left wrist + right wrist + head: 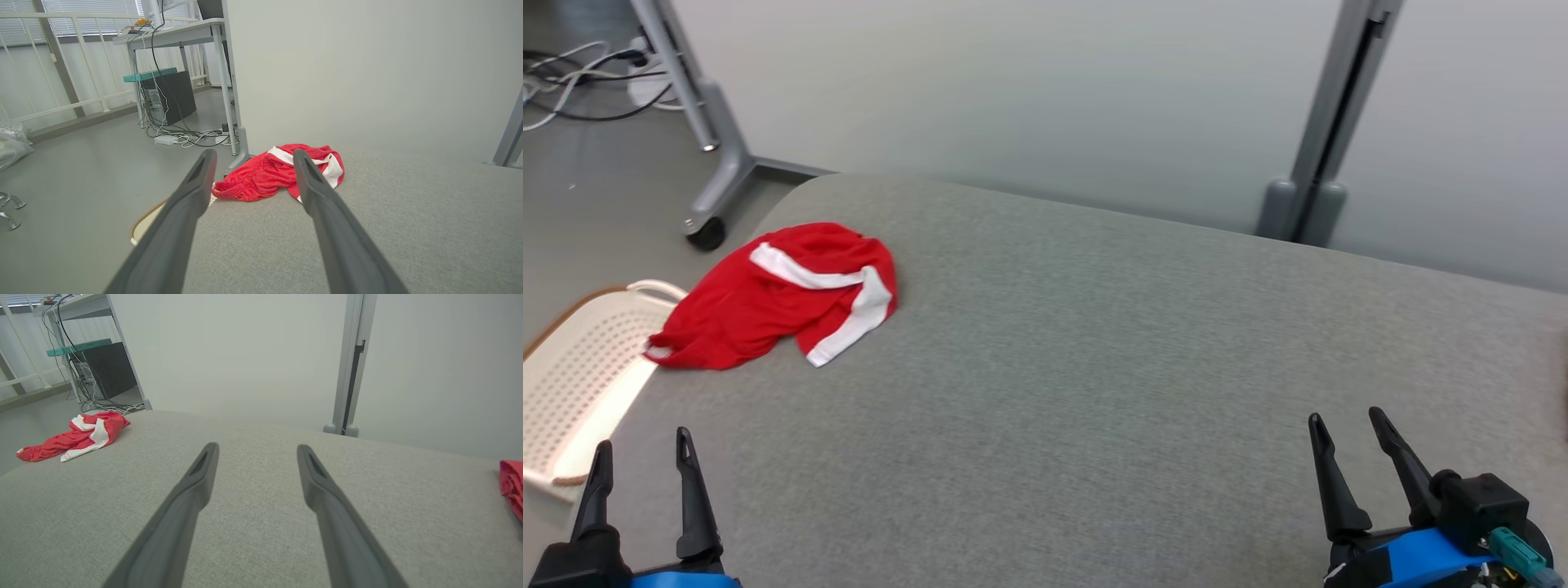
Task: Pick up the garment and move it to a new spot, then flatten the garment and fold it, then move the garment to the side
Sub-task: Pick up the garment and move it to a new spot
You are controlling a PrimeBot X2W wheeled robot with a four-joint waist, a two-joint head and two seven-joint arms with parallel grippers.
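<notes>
Up ahead of the left gripper (643, 441), the red garment (768, 302) with white stripes lies bunched up near the far corner of the grey table (1094, 367). This gripper's fingers are spread apart and hold nothing. The right gripper (1345, 416) is well apart from the garment, its fingers apart too and empty. A white basket (580, 376) sits just left of the left gripper, beside the table's edge.
</notes>
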